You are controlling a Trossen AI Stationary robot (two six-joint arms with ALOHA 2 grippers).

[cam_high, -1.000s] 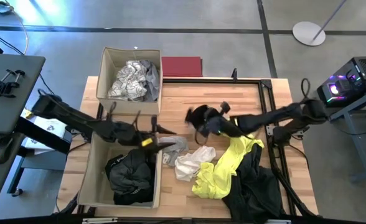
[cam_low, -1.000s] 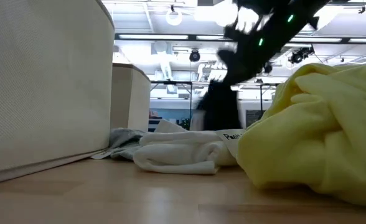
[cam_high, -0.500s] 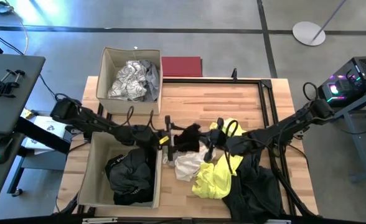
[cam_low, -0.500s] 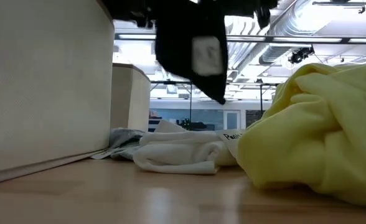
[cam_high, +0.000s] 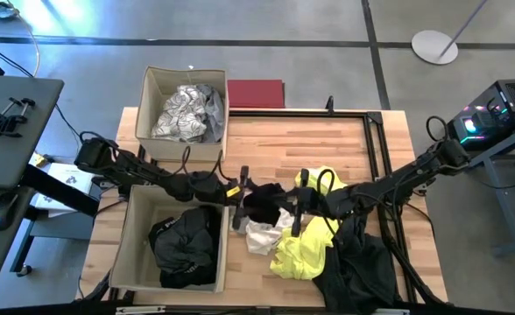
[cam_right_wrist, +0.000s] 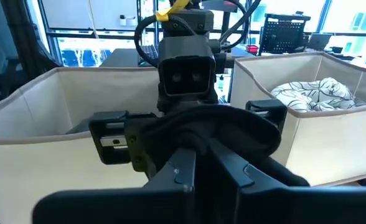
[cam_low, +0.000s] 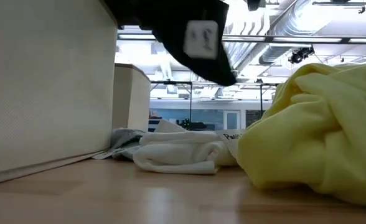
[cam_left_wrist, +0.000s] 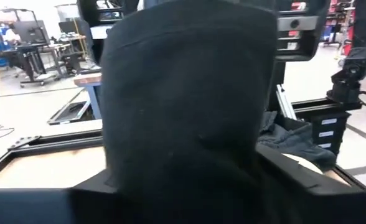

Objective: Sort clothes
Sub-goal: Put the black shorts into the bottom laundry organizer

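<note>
A black garment [cam_high: 263, 203] with a white label [cam_low: 201, 38] hangs in the air between my two grippers, above the table's middle. My right gripper [cam_high: 290, 210] is shut on it. My left gripper [cam_high: 242, 189] faces it, open, with one finger [cam_right_wrist: 111, 134] on each side of the garment [cam_right_wrist: 208, 127]. In the left wrist view the garment [cam_left_wrist: 183, 118] fills the middle of the picture. A white garment [cam_high: 262, 236], a neon yellow one [cam_high: 306, 245] and a dark one [cam_high: 354, 267] lie on the table. A grey piece [cam_low: 124, 138] lies by the near box. My right gripper pinches a bunched part of the black garment [cam_right_wrist: 198, 144] between its two fingers [cam_right_wrist: 233, 171]. The fingers come level from the table's right side. The garment is lifted clear of the table and droops below the hold. My left gripper: I cannot tell whether its fingers touch the garment.
A beige box [cam_high: 144, 254] with black clothes stands at the near left. A second beige box [cam_high: 150, 92] with white and grey clothes stands at the far left, a flat dark red rectangle [cam_high: 256, 93] beside it. A black frame [cam_high: 376, 140] borders the table's right part.
My right gripper has carried the black garment from the table's far middle toward the left and near edges, up to my left gripper. My left gripper has moved right to meet it. The garment stays lifted clear and now hangs between the left fingers.
</note>
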